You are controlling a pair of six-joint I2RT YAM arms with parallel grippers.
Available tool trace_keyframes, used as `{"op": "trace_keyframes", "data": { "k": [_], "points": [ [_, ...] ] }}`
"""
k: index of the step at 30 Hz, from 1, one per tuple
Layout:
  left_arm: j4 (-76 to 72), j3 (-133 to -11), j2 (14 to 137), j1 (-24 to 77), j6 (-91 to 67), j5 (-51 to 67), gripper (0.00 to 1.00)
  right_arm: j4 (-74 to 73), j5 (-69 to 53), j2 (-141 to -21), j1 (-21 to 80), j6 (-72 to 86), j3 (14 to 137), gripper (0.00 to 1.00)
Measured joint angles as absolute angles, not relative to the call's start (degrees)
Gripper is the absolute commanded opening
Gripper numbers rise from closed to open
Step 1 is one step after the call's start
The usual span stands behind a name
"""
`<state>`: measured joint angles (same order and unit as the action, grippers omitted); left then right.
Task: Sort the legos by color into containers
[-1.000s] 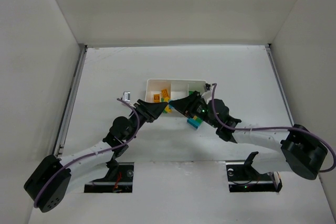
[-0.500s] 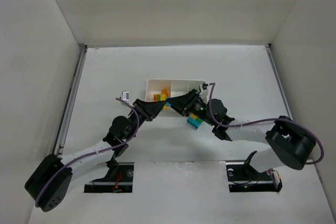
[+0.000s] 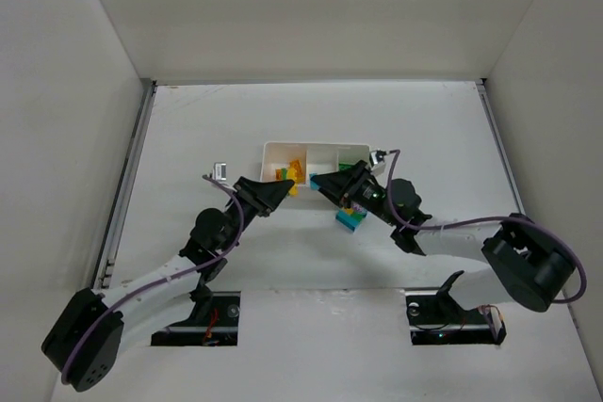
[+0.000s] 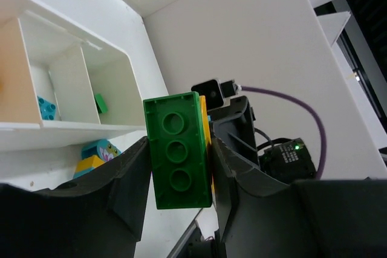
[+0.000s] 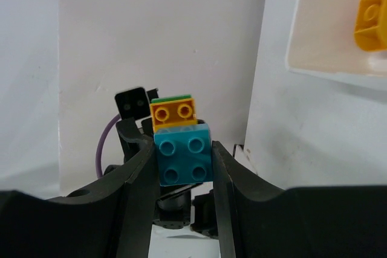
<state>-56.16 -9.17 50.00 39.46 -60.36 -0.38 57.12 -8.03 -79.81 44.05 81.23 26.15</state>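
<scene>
Lego clump (image 4: 176, 140) newly clamped by left gripper (image 4: 179, 156).

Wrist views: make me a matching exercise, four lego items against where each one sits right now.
Items
1. green brick, underside showing
2. cyan four-stud brick
3. loose yellow brick
4. cyan-and-yellow clump

Places
A. on the table, beside the tray
B. between the fingers of the left pincer
C. inside a tray compartment
D. between the fingers of the right pincer

Pairs: 1-B, 2-D, 3-C, 4-A
</scene>
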Motion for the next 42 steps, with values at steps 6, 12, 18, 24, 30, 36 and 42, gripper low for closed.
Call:
{"op": "trace_keyframes", "data": {
  "k": [6,12,18,24,30,36,42],
  "points": [
    [-51.07,-9.17,42.65,34.13,-59.2,0.73,0.16,54.02,-7.77,-74.61,39.66,78.54,23.94,0.28],
    [-45.06,-10.22,42.65,32.51,-58.15,4.56,0.17,35.11,-3.66,-73.56,39.46,64.93,33.15,0.28],
    [-39.72,-10.92,43.44,31.97,-59.02,8.38,0.17,19.09,7.84,-79.61,41.45,48.27,48.64,0.29],
    [-37.78,-11.27,43.46,29.28,-63.07,11.81,0.18,11.44,13.67,-88.25,42.81,39.22,54.19,0.3],
    [-37.82,-11.29,45.04,27.75,-66.35,13.91,0.18,7.4,16.51,-91.7,43.33,36.58,54.43,0.45],
    [-38.0,-11.29,46.17,27.62,-68.51,15.51,0.19,6.83,17.87,-91.5,43.88,35.79,55.44,0.65],
    [-39.75,-11.29,46.52,27.46,-70.5,16.78,0.19,7.38,17.76,-83.42,45.08,36.47,53.19,0.62]
  ]
}}
